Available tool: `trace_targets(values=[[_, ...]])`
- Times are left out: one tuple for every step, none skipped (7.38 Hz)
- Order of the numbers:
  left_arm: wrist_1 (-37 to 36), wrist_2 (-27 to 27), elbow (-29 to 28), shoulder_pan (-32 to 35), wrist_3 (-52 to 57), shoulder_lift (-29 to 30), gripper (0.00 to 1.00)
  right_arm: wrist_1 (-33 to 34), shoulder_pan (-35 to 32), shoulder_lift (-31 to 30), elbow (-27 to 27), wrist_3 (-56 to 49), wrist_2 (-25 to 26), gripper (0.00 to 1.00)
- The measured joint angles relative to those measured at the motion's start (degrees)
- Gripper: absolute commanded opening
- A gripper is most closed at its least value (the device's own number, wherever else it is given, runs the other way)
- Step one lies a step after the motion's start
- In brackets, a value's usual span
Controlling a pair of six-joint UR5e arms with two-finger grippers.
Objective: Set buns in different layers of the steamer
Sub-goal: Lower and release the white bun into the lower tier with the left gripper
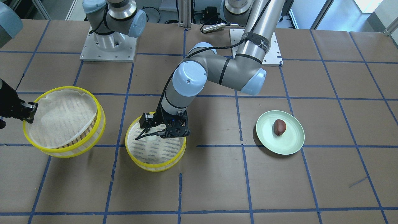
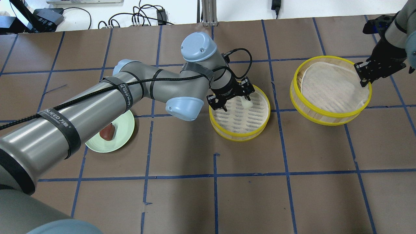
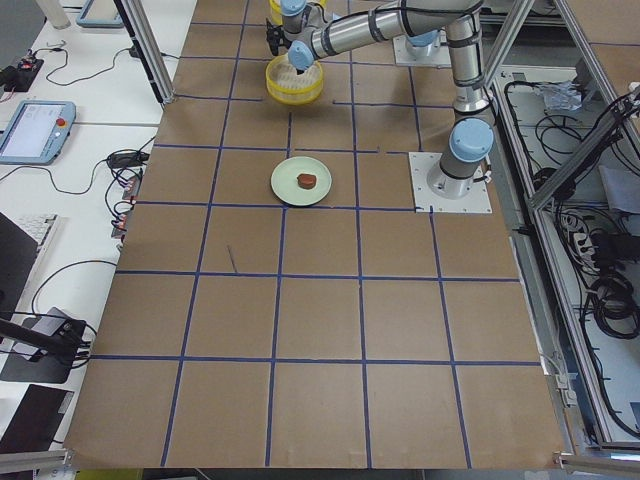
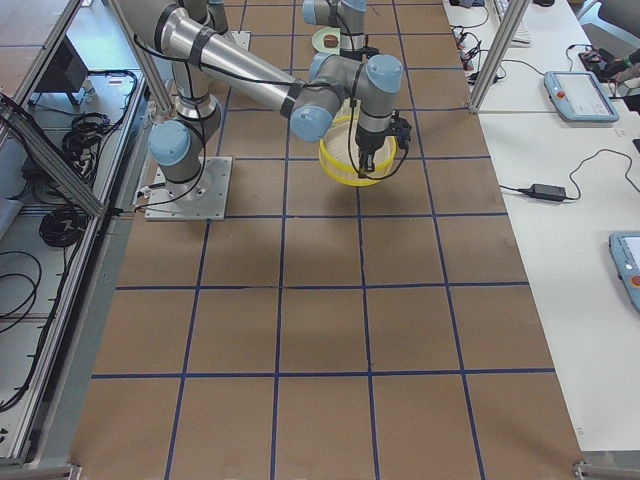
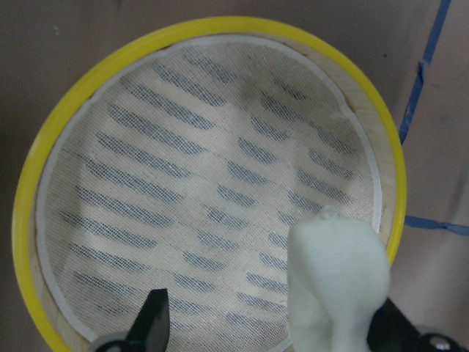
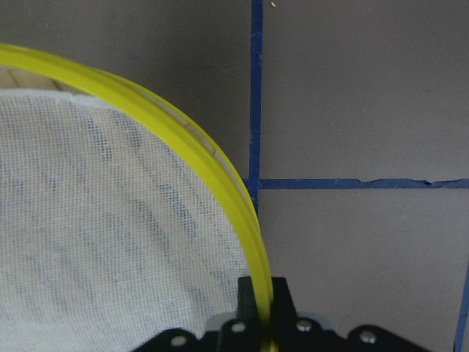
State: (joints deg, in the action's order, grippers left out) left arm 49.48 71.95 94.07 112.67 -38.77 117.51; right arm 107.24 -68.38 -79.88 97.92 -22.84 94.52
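The white bun (image 5: 337,279) stands on the mesh liner of the middle steamer tier (image 2: 240,138), near its rim. My left gripper (image 5: 275,326) hangs just above this tier, open. One finger is beside the bun and the other is well clear of it. The reddish-brown bun (image 1: 279,127) lies on the pale green plate (image 1: 290,144). My right gripper (image 2: 364,76) is shut on the yellow rim (image 6: 183,139) of the second steamer tier (image 2: 328,118), which hangs tilted. Its liner holds no bun.
The table is brown paper with a blue tape grid. The plate (image 2: 125,130) lies partly under my left arm in the overhead view. The two arm bases (image 1: 107,46) stand on the robot's side of the table.
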Motion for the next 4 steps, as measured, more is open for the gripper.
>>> trace_targets(values=[[0.0, 1.2, 0.0, 0.0, 0.1, -0.1, 1.00, 0.0, 0.0, 0.0, 0.0, -0.1, 0.0, 0.09], [0.1, 2.5, 0.0, 0.0, 0.3, -0.4, 1.00, 0.0, 0.0, 0.0, -0.1, -0.1, 0.0, 0.09], [0.3, 3.7, 0.1, -0.3, 1.0, -1.1, 1.00, 0.0, 0.0, -0.1, -0.2, 0.1, -0.1, 0.09], [1.0, 5.8, 0.5, -1.4, 3.2, -2.2, 1.00, 0.0, -0.2, -0.3, -0.2, 1.1, -0.4, 0.09]])
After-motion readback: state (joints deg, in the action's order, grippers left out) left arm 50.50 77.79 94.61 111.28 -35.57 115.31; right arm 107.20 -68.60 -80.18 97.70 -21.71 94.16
